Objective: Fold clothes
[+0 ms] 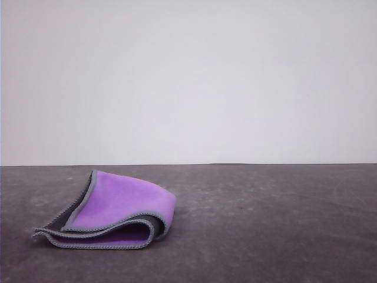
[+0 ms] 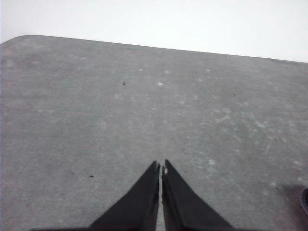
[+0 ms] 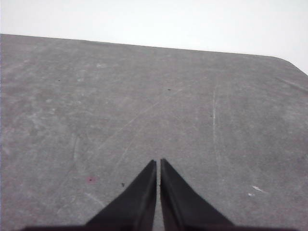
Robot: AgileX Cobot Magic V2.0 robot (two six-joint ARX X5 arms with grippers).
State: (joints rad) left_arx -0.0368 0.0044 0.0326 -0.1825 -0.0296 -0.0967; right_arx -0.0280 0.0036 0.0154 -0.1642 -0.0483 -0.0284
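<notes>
Purple and slate-grey cloth (image 1: 115, 213) in the front view, lying on the dark grey tabletop (image 1: 271, 224) toward its near left corner. Already folded over on itself: purple face up on the top flap, grey showing along the left side, light stitched edging tracing the layers. Loose rather than flat, with the near fold curled open and a gap between the layers. Pale blank wall (image 1: 188, 76) behind the far edge.

Left wrist view next: left claw (image 2: 161, 166) clenched, tips pressed together with only a hairline slit between them, grasping nothing, above bare speckled tabletop with a rounded far corner in sight. A dark shape cut off by the frame, too little of it to name.

Right wrist view: right claw (image 3: 158, 162) likewise clenched on nothing, over scratched grey tabletop, far edge and one rounded corner ahead.

Judged from this: fold probably done or nearly so, both claws well clear of the cloth. Risks from here: soft fabric springing back, the raised top flap sliding off or unrolling, since nothing pins it. Another pinch at the curled near edge likely to catch one layer only and drag the stack apart. A closed claw brushing the pile liable to push it toward the near edge.
</notes>
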